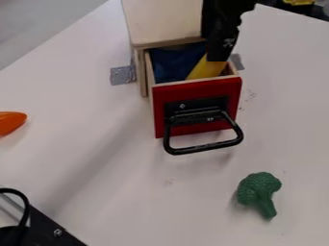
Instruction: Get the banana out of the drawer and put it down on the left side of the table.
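- Drawer (198, 108), pulled open from the wooden box (164, 20); its walls stand around the banana (206, 70), with the red front on the near side.
- Handle (207, 147), black, juts forward from that front over the surface (193, 204).
- Broccoli (259, 191) lies on the surface near the lower right; head up-view, stalk toward the bottom of the view.
- Orange item (10, 123) lies at the left edge, cut off by the frame.
- Black fixture (48, 229) with a screw and a curved black cable (27, 209) occupies the lower left corner.
- Yellow item (297, 2) sits at the top right, partly out of frame.
- Banana is located inside the drawer, toward its right side, slanting; plain yellow, upper part covered by the hand (220, 52).
- Hand is black, pointing down into the drawer at the banana. Whether it is apart, together or clamped on the banana cannot be told.
- Box and drawer walls are pale wood; the drawer front is flat, glossy red; the inside shows dark blue.
- Handle is a rounded loop on a black plate with screws.
- Metal brackets, grey with holes, at the left (122, 75) and right of the box.
- Surface is white and smooth, with faint scuffs.
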